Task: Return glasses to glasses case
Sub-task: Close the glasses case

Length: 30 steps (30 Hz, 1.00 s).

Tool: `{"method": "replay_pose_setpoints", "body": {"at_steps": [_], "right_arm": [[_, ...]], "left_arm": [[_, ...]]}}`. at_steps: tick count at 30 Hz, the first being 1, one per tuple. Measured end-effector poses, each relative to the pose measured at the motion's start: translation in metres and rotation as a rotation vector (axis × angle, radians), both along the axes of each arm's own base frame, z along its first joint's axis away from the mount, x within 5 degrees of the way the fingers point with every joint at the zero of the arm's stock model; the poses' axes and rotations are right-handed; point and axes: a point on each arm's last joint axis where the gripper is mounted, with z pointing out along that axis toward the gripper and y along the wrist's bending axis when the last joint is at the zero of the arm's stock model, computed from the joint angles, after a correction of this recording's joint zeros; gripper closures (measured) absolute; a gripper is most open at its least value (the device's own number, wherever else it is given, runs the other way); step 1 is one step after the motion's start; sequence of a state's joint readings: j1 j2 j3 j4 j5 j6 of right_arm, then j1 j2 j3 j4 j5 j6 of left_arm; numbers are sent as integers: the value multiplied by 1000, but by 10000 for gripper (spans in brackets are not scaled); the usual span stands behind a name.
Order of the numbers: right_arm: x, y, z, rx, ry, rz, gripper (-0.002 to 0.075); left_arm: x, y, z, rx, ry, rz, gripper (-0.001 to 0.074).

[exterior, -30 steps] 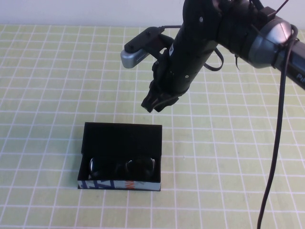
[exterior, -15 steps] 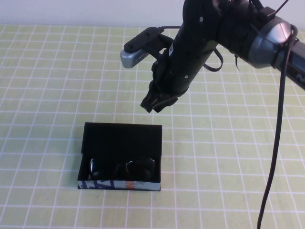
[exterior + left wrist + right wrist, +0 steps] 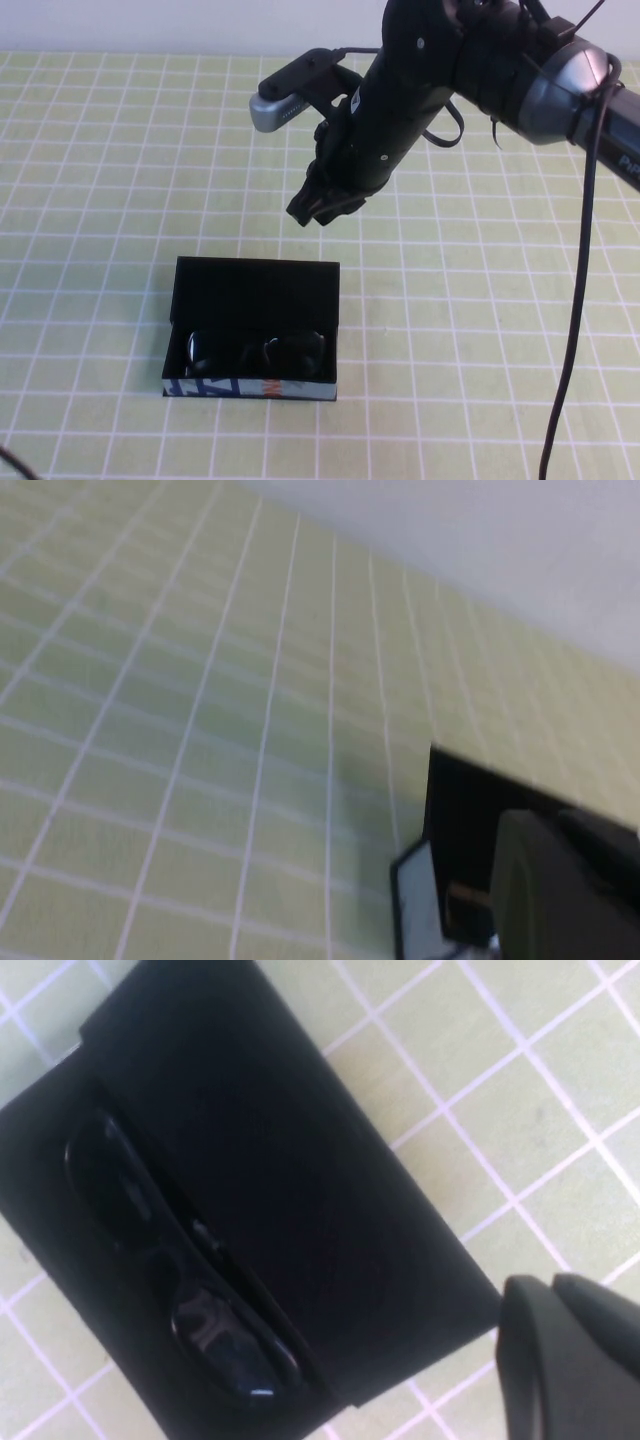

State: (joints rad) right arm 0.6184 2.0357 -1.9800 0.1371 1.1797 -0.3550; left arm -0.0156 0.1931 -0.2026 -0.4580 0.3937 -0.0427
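Observation:
The black glasses case lies open on the checked cloth, its lid flat behind the tray and its printed front edge facing me. The black glasses lie inside the tray, lenses glinting. My right gripper hangs shut and empty above the cloth, just beyond the lid. The right wrist view shows the glasses in the case below the right gripper. The left wrist view shows an end of the case beside the left gripper, which is out of the high view.
A yellow-green cloth with a white grid covers the table. The right arm's black cable hangs down at the right. A pale wall runs along the far edge.
My right gripper has shifted a little left, away from the case. The case and glasses have not moved.

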Motion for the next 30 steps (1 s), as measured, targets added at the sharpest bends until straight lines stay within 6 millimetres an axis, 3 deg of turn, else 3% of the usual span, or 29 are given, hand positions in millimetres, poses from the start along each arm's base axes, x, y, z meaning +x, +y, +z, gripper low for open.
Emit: {"method": "replay_pose_setpoints", "body": {"at_steps": [5, 10, 16, 23, 30], "right_arm": [[1, 0, 0, 8, -1, -16, 737], [0, 0, 0, 5, 13, -26, 737], [0, 0, 0, 13, 25, -50, 737], [9, 2, 0, 80, -11, -117, 737], [34, -4, -25, 168, 61, -209, 737]], "left_arm": [[30, -12, 7, 124, 313, -204, 738], [63, -31, -5, 101, 476, -476, 738], [94, -42, -29, 48, 520, -625, 738], [120, -46, -55, 12, 534, -680, 738], [135, -63, -88, 1, 555, -753, 738]]}}
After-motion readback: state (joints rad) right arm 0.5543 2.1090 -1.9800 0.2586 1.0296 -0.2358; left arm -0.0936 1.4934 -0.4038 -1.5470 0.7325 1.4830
